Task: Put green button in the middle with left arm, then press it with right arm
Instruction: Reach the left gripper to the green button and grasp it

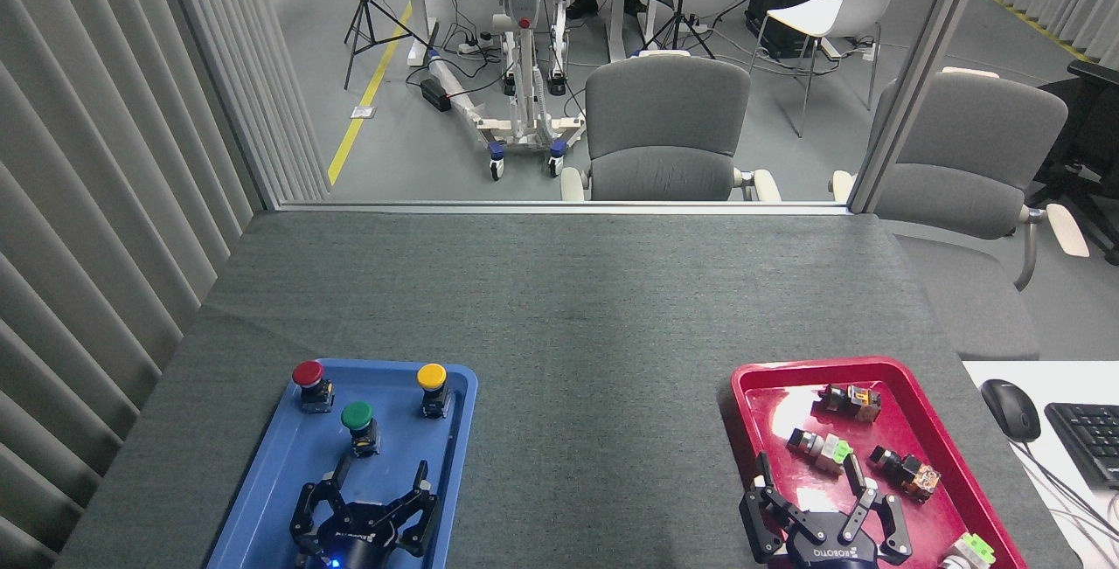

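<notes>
A red-capped button [309,379] and a yellow-capped button [432,383] stand upright at the far end of a blue tray [262,473]. A red tray [948,455] holds several small switch parts [822,448]. Beyond the tabletop [559,307] stand two grey chairs [666,128]
</notes>
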You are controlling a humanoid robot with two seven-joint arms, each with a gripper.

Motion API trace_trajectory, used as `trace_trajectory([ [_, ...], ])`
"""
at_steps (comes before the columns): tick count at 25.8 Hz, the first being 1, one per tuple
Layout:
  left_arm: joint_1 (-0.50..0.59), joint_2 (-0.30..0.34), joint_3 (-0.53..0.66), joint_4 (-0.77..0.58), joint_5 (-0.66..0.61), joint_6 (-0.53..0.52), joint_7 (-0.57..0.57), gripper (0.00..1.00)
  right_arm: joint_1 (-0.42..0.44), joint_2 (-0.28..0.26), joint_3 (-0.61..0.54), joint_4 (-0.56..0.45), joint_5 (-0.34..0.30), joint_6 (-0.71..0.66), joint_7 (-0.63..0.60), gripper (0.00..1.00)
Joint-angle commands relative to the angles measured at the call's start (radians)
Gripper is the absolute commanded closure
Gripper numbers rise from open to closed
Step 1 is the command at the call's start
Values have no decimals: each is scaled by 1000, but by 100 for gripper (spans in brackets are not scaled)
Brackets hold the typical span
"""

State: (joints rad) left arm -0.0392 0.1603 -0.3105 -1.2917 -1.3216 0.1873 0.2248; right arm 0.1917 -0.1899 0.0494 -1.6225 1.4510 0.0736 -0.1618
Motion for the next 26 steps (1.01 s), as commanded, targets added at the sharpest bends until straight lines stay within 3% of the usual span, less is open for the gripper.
trace_trajectory([
  [1, -30, -19, -6, 61, 10, 38, 19, 1, 0, -3, 0, 1, 0, 2, 1, 1],
  [10, -111, -13, -4, 189, 147, 72, 82, 1, 2, -2, 0, 3, 0, 0, -19, 1],
  [23, -214, -25, -6, 319, 145, 69, 71, 1, 2, -6, 1, 6, -1, -15, -18, 0],
  [24, -220, -28, -6, 333, 145, 67, 71, 4, 2, -6, 1, 6, -1, -15, -19, 0],
  [26, -228, -35, -4, 348, 145, 66, 71, 22, 2, -6, 1, 7, -1, -15, -19, 0],
])
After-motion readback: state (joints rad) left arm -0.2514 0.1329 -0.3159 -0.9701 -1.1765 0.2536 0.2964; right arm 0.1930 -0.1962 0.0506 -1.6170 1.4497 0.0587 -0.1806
